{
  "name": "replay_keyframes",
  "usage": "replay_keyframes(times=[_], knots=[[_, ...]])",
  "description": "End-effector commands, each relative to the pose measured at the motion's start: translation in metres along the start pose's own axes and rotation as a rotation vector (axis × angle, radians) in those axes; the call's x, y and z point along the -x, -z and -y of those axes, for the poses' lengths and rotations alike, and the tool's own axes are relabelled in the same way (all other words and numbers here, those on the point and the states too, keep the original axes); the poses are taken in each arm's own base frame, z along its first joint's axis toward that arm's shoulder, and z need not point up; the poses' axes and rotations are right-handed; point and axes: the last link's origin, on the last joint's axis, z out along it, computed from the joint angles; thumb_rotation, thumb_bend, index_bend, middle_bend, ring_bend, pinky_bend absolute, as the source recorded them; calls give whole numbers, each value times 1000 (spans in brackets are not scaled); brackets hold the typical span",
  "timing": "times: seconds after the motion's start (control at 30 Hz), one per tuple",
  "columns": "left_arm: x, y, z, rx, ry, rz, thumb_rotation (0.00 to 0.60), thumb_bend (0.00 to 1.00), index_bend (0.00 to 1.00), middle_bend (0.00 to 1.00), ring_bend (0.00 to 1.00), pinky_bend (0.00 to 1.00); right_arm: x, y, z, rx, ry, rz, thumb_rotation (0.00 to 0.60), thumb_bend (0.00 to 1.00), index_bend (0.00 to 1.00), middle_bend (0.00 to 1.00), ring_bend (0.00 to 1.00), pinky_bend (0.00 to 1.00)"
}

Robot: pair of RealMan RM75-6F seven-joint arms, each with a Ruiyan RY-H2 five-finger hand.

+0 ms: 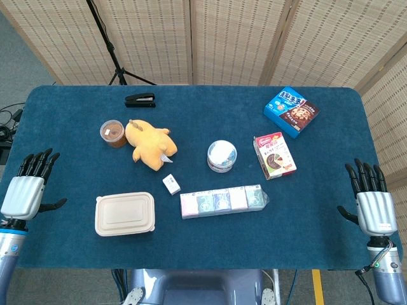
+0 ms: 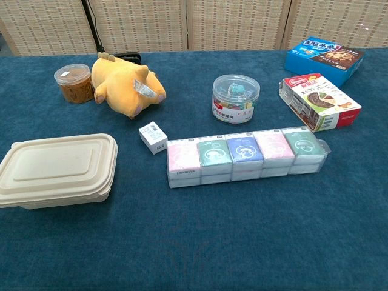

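Here the left robot hand hovers at the left edge of the blue tabletop, fingers straight and spread, holding nothing. Taking the tissue pack in the middle of the tabletop as landmark, this robot hand sits far to its left. Nearest to it is the beige lidded food box, lying closed, left of the tissue pack and well apart from the fingers. Behind and left of the tissue pack stands a small tub of brown paste, touching or just beside the yellow plush toy. A black stapler lies further back, near the far edge. A small white box rests just off the tissue pack's left end. Behind the pack stands a round clear jar; to its right rear lies a red and white snack box, and further back a blue cookie box. Far right of the tissue pack, the right robot hand hangs over the tabletop's right edge, fingers likewise straight and apart, empty, the snack box being its closest neighbour though well apart. The chest view shows neither robot hand.
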Motion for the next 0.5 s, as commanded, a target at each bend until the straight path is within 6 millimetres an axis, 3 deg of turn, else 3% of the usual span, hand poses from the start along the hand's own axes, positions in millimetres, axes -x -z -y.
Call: replay_keyframes(times=[0.03,0.5], knots=[[0,-1,0,8,-31,-3,600,0,0,0,0,0,1,0,0,0,-4,7,600,0,0,0,0,0],[4,-5,-3,147,-24,25,600,0,0,0,0,0,4,-1,0,3,-33,36,600,0,0,0,0,0]])
